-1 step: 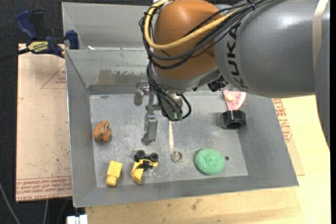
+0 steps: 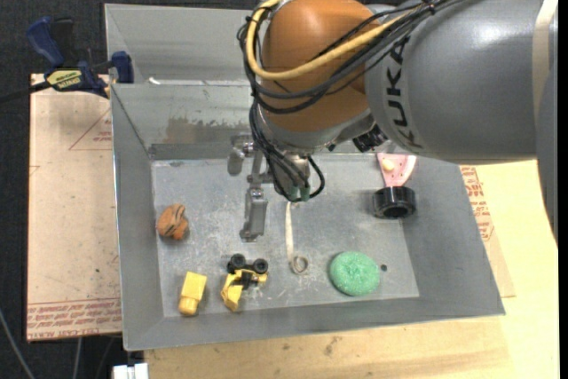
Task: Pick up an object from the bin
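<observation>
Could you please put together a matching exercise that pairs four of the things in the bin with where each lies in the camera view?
Things:
1. green round pad
2. brown lump
3. black ring
4. yellow block

Places on the bin floor:
A. bottom left corner
B. right side, just below a pink piece
C. left side, about halfway up
D. near the bottom, right of the small metal ring

Pairs: 1-D, 2-C, 3-B, 4-A.

The arm (image 2: 479, 75), cut off at right, hides part of the bin (image 2: 133, 157) and the top of a pink thing (image 2: 397, 166)
</observation>
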You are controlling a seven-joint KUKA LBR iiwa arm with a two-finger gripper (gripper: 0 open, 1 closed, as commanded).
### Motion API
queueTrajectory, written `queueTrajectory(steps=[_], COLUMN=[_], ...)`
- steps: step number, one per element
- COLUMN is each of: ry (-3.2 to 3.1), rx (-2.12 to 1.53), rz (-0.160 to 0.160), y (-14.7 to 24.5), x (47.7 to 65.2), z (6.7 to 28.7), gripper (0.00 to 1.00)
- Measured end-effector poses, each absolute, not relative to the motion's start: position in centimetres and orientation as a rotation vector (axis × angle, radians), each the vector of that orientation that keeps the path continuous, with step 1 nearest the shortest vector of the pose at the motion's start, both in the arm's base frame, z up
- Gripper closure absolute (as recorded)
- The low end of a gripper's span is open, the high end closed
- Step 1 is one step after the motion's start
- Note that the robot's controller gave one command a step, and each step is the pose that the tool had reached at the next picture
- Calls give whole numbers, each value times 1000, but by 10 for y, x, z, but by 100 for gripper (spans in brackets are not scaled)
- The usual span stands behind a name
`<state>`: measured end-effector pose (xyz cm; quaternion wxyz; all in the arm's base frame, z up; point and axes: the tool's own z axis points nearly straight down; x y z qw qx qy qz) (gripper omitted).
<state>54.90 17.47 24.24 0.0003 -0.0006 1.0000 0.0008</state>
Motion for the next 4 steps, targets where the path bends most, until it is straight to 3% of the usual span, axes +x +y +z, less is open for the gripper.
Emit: queueTrajectory(steps=[2,3,4], ry=[3154,3124,3120], rx=[-64,-114,-315], rz=[-5,6,2], y=[174,164,166], x=[555,544,538], z=[237,237,173], gripper=[0,0,0])
